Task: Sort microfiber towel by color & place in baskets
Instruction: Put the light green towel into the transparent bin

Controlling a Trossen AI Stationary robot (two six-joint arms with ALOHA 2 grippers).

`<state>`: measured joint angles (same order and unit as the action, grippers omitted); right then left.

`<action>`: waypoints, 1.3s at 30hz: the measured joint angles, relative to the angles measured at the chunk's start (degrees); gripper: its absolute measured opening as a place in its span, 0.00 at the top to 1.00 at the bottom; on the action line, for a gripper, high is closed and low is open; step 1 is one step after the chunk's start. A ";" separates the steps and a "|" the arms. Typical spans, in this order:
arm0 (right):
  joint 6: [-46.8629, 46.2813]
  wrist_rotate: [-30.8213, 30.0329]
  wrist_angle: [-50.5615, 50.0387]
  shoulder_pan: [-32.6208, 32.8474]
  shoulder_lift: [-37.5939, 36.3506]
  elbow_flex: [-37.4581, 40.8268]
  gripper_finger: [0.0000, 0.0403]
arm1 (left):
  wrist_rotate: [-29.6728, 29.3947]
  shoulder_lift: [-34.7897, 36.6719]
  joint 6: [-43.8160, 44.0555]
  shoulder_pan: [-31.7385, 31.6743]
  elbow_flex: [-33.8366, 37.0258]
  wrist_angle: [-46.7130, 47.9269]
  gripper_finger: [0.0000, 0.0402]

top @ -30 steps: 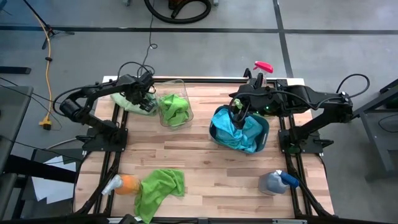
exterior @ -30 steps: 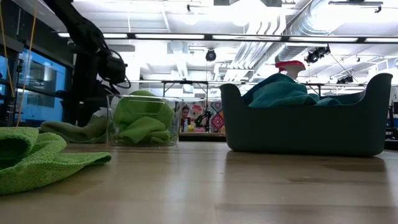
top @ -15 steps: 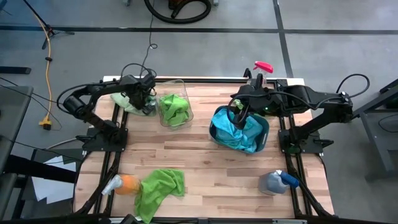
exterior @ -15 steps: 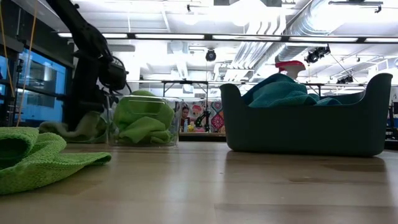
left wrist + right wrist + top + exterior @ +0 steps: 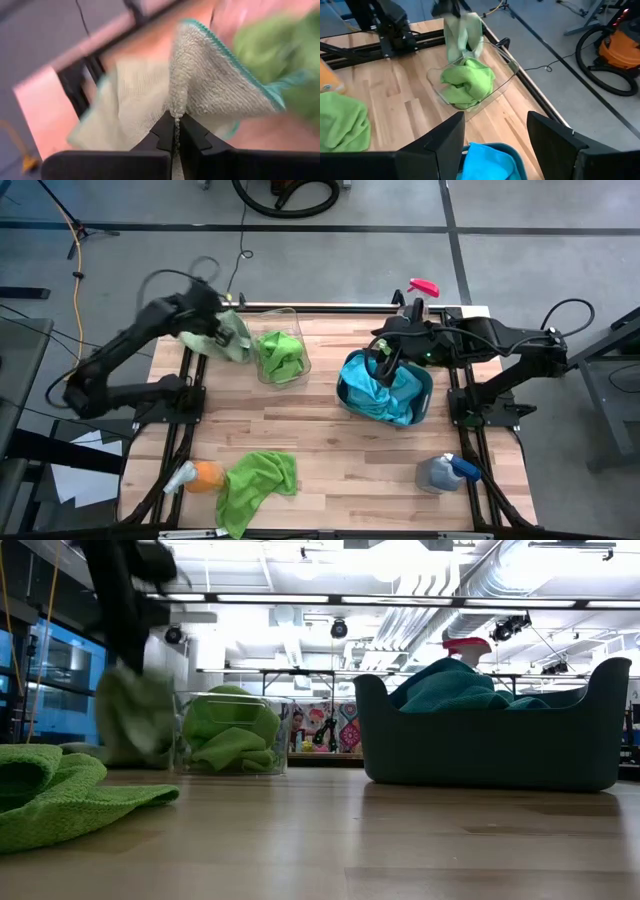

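Note:
My left gripper (image 5: 215, 320) is shut on a pale green towel (image 5: 226, 336) with a teal hem. It is raised at the table's far left, next to the clear basket (image 5: 280, 350), which holds a bright green towel (image 5: 278, 352). In the low view the pale towel (image 5: 133, 718) hangs blurred beside that basket (image 5: 230, 732). My right gripper (image 5: 495, 145) is open above the dark teal basket (image 5: 343, 390), which holds blue towels (image 5: 388, 392). Another bright green towel (image 5: 255, 480) lies flat at the table's near left. My left gripper pinches a gathered fold of the pale green towel (image 5: 175, 107) between its two shut fingers (image 5: 192, 136). The towel spreads out beyond the fingertips, its teal hem (image 5: 235, 62) free. It hangs slack below the gripper beside the clear basket; whether its lower end touches the table I cannot tell.
An orange spray bottle (image 5: 195, 477) lies by the near green towel. A blue-grey spray bottle (image 5: 447, 471) lies at the near right. A pink-topped bottle (image 5: 422, 288) stands at the far edge behind the teal basket. Bare wood lies between the baskets and the near edge.
My left gripper has risen from the table's far left corner with the pale green towel. The towel lay bunched on the table beside the clear basket and now hangs below the gripper. My right gripper has kept still.

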<state>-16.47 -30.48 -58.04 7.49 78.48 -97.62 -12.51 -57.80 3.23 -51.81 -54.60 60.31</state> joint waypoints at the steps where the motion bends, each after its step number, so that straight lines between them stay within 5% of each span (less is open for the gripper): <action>1: -0.02 -0.52 0.00 0.00 0.00 0.00 0.48 | -0.02 1.99 0.19 0.00 -1.57 -0.06 1.00; 9: 0.00 -1.25 0.02 0.00 0.00 0.00 0.48 | -0.03 9.52 2.12 0.02 -19.01 -0.31 1.00; 20: 0.00 -1.29 0.04 -0.01 0.00 0.00 0.48 | 6.25 3.75 3.96 2.60 -42.55 -4.54 1.00; 39: 0.02 -1.29 0.04 0.00 0.00 0.00 0.48 | 12.81 -9.38 1.91 14.09 -47.29 -21.24 1.00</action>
<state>-16.45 -31.77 -58.00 7.49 78.48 -97.62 0.29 -67.18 5.14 -37.72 -101.89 39.08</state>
